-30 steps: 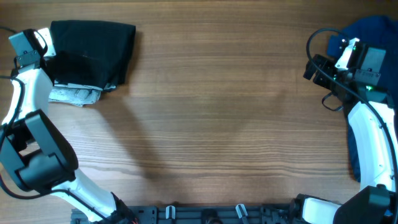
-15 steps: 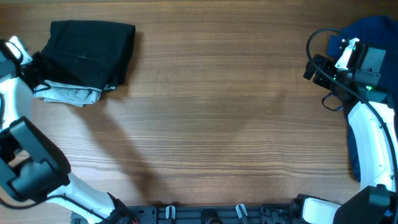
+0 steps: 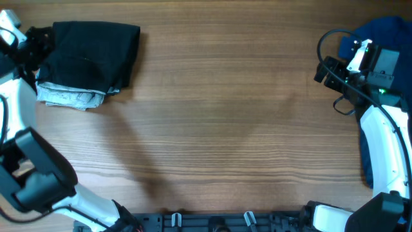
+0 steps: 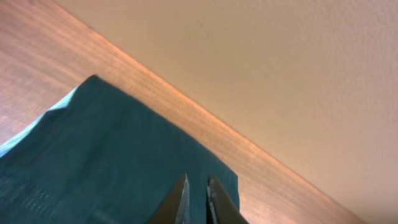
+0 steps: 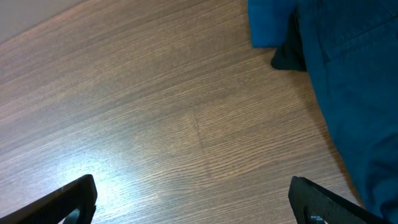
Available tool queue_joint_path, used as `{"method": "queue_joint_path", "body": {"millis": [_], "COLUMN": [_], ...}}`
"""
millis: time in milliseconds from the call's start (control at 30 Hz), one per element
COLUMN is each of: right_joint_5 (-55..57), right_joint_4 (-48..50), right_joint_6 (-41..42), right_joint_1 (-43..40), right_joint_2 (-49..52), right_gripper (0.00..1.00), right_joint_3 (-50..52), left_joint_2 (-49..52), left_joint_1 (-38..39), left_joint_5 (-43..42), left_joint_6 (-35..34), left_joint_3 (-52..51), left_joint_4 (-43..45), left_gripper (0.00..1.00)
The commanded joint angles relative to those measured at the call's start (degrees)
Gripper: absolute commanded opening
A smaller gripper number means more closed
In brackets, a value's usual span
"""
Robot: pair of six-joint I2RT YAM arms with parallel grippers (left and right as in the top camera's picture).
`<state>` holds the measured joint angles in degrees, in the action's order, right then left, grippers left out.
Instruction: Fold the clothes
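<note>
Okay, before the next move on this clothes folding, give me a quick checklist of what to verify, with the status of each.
1. The left tool shut, raised well above the black shorts: ok.
2. Cloth actually pinched in it: cannot tell.
3. The black shorts lying folded on the pale denim piece: ok.
4. The right tool open, empty, above the table: ok.
5. The royal-blue garment folded: cannot tell, partly out of frame.
</note>
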<state>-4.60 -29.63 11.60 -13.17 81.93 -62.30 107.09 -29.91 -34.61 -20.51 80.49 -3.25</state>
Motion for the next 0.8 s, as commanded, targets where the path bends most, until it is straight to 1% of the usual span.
{"method": "queue_joint_path", "body": {"millis": [0,67,167,367,433,500,567,600,633,700,767], "right_joint_5": [0.98,0.98,0.98,0.98,0.98,0.98,0.98,0.98,0.98,0.98,0.98], "right_joint_4": [0.02,0.00,0.00,0.00,0.00,0.00,0.00,0.04,-0.02,0.02,0.02], "right_joint_6": [-1.07,-1.07,-1.07,-1.07,-1.05,-1.05,-1.07,-1.05,-1.05,-1.07,-1.05], "right_joint_1": [-0.02,-0.02,-0.02,-0.02,-0.02,-0.02,-0.02,-0.02,-0.02,-0.02,-0.02], "right_joint_2": [-0.66,-0.66,-0.66,-0.66,-0.66,-0.66,-0.66,-0.66,-0.66,-0.66,-0.66], "right_gripper": [1.00,1.00,1.00,1.00,1.00,1.00,1.00,1.00,1.00,1.00,1.00], "right_joint_3": [0.07,0.07,0.07,0.07,0.07,0.07,0.07,0.07,0.07,0.07,0.07], "left_joint_2": [6.01,8.59,13.25,21.14,22.82,23.04,21.75,20.98,18.84,15.47,10.97], "left_joint_1": [1.40,1.53,1.20,0.48,0.50,0.57,0.66,0.76,1.03,1.55,2.56], "left_joint_5": [-1.36,0.28,6.58,7.06,6.73,3.93,-3.06,-5.38,-9.05,-10.86,-10.95], "left_joint_6": [-1.20,-1.38,-2.49,-2.47,-2.47,-2.49,-4.17,-5.95,-10.54,-15.13,-17.73], "left_joint_3": [0.42,0.42,0.42,0.42,0.42,0.44,0.44,0.44,0.44,0.44,0.44], "left_joint_4": [4.81,6.56,6.45,4.72,4.44,4.28,7.65,9.49,13.31,16.65,18.64], "left_gripper": [0.15,0.16,0.16,0.16,0.13,0.09,0.06,0.05,0.04,0.04,0.04]}}
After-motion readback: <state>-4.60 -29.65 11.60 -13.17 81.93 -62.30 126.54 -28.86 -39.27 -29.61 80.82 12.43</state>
